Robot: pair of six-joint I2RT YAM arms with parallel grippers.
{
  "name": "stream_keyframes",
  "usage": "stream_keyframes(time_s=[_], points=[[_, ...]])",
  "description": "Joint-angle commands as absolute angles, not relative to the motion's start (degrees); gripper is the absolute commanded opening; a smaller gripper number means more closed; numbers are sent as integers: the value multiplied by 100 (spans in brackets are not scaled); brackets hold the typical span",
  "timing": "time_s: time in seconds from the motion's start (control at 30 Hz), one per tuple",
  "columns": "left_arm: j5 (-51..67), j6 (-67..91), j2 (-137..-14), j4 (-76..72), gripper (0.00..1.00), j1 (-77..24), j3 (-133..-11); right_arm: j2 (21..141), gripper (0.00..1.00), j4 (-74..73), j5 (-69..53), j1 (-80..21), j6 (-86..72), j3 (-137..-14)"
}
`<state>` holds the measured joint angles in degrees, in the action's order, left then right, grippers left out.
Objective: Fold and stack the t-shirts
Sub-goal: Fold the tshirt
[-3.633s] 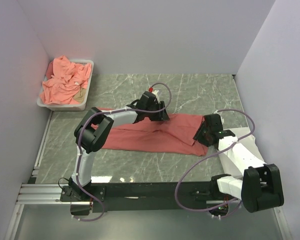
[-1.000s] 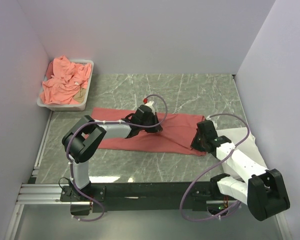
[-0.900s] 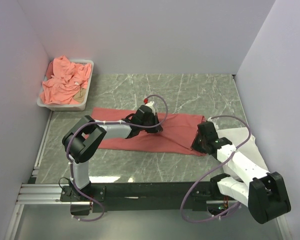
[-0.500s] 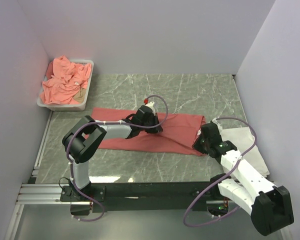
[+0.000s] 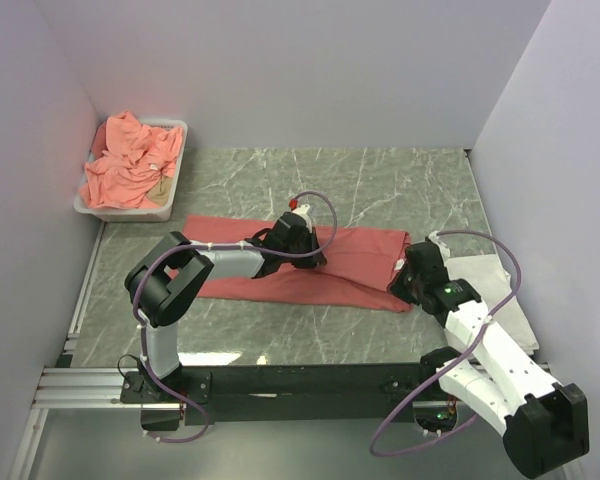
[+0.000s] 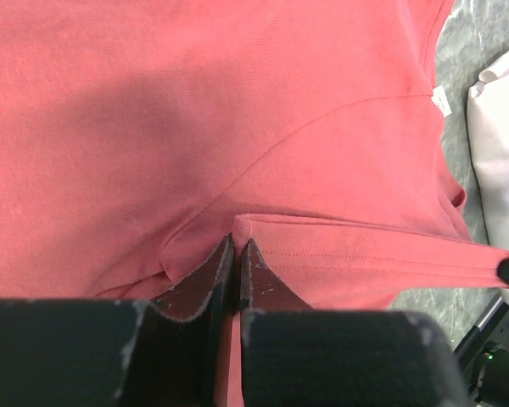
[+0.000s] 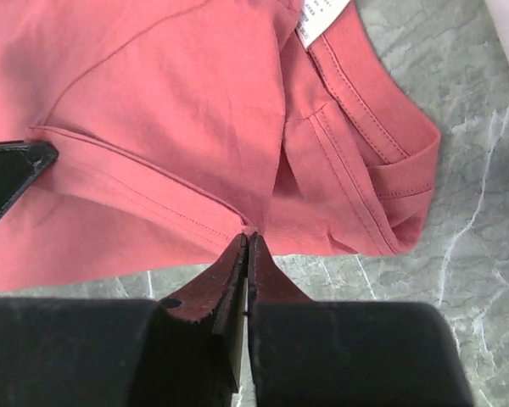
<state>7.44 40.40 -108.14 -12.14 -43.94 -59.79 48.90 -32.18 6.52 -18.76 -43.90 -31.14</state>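
Observation:
A coral-red t-shirt (image 5: 355,262) lies as a long folded band across the marble table. My left gripper (image 5: 306,250) rests low at its middle, and in the left wrist view the left gripper (image 6: 237,243) is shut on a small raised fold of the cloth. My right gripper (image 5: 406,284) sits at the shirt's right end near the collar (image 7: 382,144) and white label (image 7: 322,17). In the right wrist view the right gripper (image 7: 246,242) is shut on the hem's corner. A plain white folded garment (image 5: 492,290) lies just right of the shirt.
A white tray (image 5: 176,165) at the back left holds a heap of salmon-pink t-shirts (image 5: 130,165). Purple walls enclose the table on three sides. The black rail (image 5: 300,380) with the arm bases runs along the near edge.
Since the earliest frame both grippers have closed on the shirt's cloth. Over the last second the right elbow swung outward; the left arm stayed put.

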Motion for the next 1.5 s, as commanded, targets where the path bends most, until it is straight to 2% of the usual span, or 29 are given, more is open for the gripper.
stream_keyframes(time_s=[0.0, 0.1, 0.2, 0.27, 0.33, 0.47, 0.57, 0.73, 0.8, 1.2, 1.47], points=[[668, 4131, -10679, -1239, 9, -4421, -6021, 4966, 6, -3226, 765, -1898, -4386, -3112], [546, 4148, -10714, -1187, 13, -4421, -6020, 5062, 15, -3033, 633, -1907, -4421, -2936], [475, 4122, -10609, -1073, 21, -4412, -6029, 5089, 29, -3058, 641, -1907, -4438, -2909], [361, 4087, -10468, -976, 30, -4421, -6029, 5019, 39, -3137, 694, -1907, -4430, -2970], [168, 4052, -10293, -871, 37, -4421, -6056, 4957, 40, -3225, 747, -1907, -4412, -3058], [-209, 3999, -10029, -380, 38, -4421, -6196, 4922, 40, -3217, 686, -1907, -4351, -3269], [-447, 3920, -9906, -133, 34, -4421, -6398, 5167, 39, -3094, 615, -2004, -4359, -3462], [-273, 3832, -9975, -53, 14, -4438, -6609, 5624, 37, -2831, 624, -2188, -4465, -3753], [-115, 3841, -10089, -27, 9, -4482, -6749, 5879, 37, -2655, 580, -2188, -4482, -3823], [17, 4175, -11188, -351, 2, -4605, -6601, 6820, 34, -1679, 334, -2197, -4737, -3130], [18, 4237, -11189, -343, 1, -4605, -6512, 6855, 33, -1529, 325, -2197, -4799, -2769]])
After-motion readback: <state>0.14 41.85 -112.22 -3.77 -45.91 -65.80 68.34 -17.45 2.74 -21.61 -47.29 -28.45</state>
